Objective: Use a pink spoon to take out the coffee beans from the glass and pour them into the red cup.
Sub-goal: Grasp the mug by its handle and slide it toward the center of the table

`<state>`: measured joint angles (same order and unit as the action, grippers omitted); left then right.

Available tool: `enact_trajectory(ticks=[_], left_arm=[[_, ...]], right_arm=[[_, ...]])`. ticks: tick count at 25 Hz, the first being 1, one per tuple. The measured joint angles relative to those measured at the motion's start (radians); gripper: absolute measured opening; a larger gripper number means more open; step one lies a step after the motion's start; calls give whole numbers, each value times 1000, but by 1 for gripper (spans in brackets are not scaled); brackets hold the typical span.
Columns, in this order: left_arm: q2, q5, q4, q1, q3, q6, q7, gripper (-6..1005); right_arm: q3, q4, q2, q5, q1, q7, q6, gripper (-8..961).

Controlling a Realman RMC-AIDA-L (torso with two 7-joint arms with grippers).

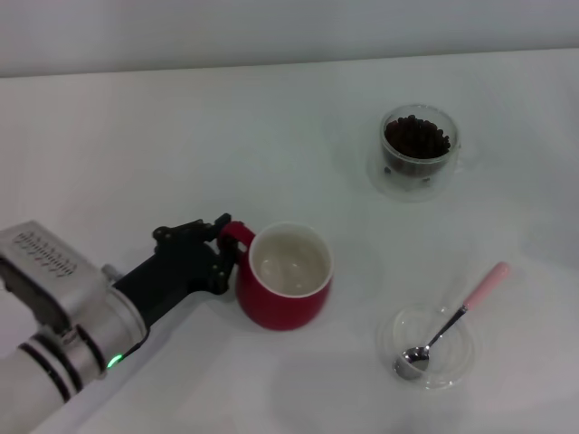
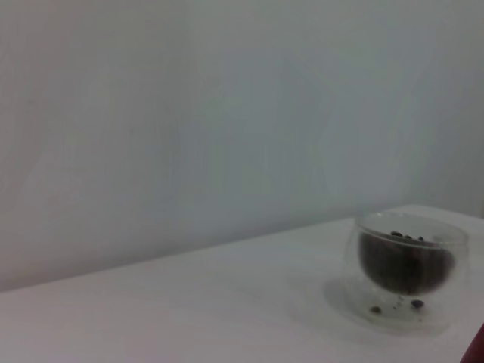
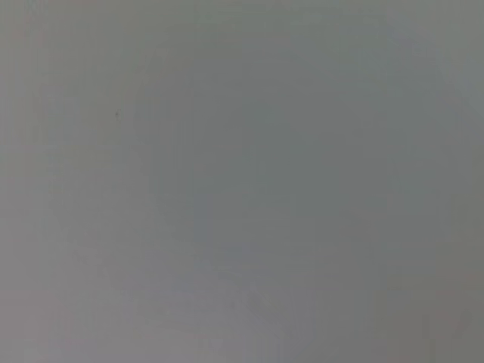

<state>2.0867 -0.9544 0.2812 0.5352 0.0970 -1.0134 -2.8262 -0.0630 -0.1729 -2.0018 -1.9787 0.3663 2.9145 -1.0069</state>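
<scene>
Fingers of left gripper (image 1: 223, 246) pinch rounded glossy red cup's (image 1: 285, 280) loop handle.

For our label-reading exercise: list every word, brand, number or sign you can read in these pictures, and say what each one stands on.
None can be read.
The red cup, the glass, the pink spoon and the clear dish carry no lettering.
The left arm's silver housing shows small dark marks, too blurred to read.

left pincer (image 1: 223, 246) grip on red cup (image 1: 285, 280) perhaps unclear
</scene>
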Motion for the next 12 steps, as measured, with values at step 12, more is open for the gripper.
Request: enact_trajectory(ticks=[12], left_arm=[[3,13,24,36,4,27,0,152]], right_arm=[[-5,0,0,0,-3,0,1,790]])
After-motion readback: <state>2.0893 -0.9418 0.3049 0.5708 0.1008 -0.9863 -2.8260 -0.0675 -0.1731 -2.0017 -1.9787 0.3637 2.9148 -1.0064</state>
